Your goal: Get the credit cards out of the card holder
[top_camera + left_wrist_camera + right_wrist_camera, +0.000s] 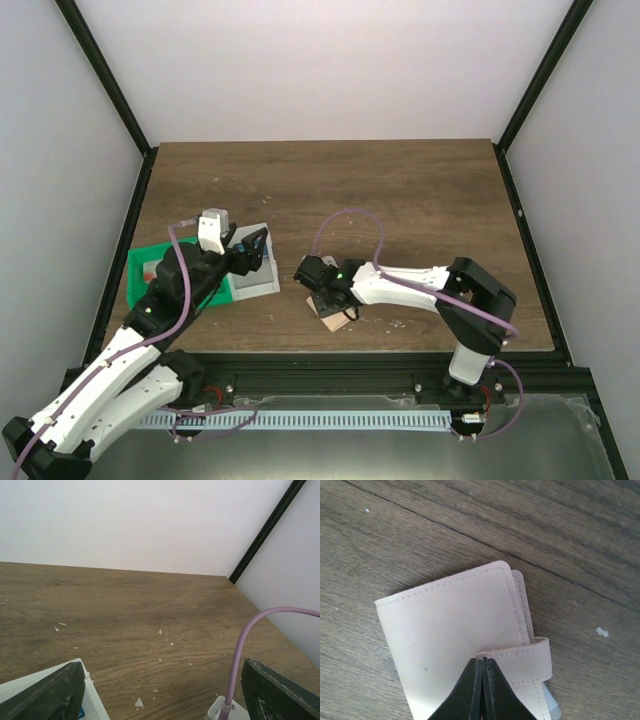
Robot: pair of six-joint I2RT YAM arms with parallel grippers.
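Nothing is out yet: the flat tan stitched card holder [450, 625] lies folded shut beneath the right gripper [483, 660], tips pressed together, the left gripper [161, 680] spread wide.

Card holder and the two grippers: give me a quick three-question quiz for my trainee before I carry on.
1. True or false: the card holder lies folded shut on the table.
2. The fingertips of the right gripper meet at: A) the holder's strap; B) a blue card; C) the green tray.
3. Fill in: the left gripper is ___ (open or shut).
Key: 1 true; 2 A; 3 open.
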